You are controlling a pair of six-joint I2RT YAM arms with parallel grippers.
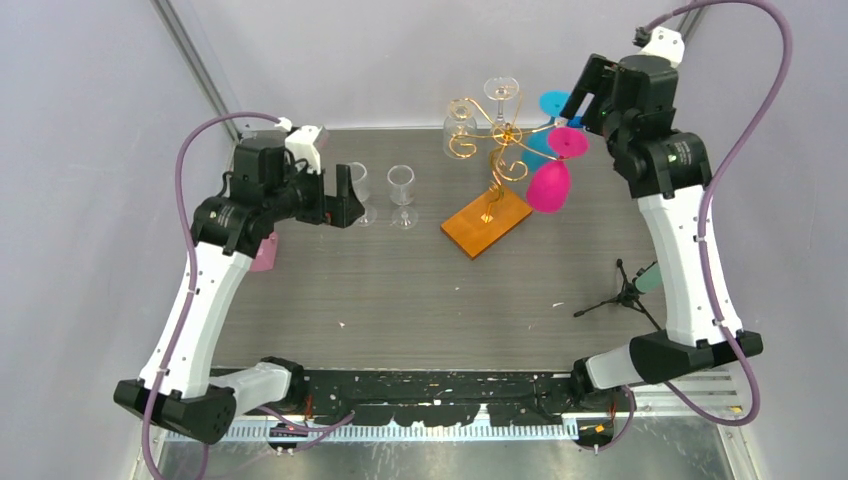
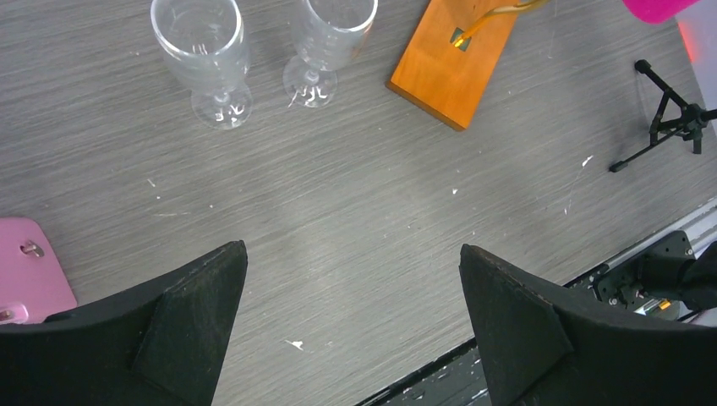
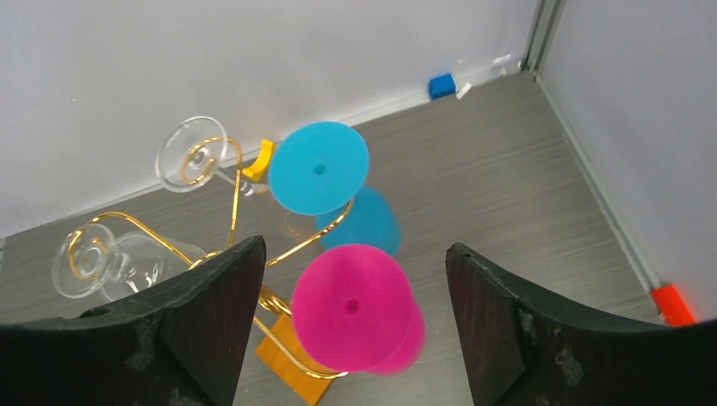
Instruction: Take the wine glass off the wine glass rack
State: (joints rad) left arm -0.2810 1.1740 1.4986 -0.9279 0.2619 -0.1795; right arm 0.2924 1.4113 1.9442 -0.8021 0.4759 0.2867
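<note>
While the magenta wine glass (image 1: 549, 185) is hanging on the far wine glass rack (image 1: 487, 222), I am hovering my right gripper (image 3: 353, 245) wide open beside it. My left gripper (image 2: 351, 249) is gaping too.

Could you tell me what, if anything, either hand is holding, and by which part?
Nothing: the left hand and right hand both stand open and empty.

We see a small black tripod (image 1: 625, 292) near the table's (image 1: 420, 290) right edge, a pink flat piece (image 1: 264, 253) at its left edge, and a blue block (image 3: 441, 85) at its far edge.
</note>
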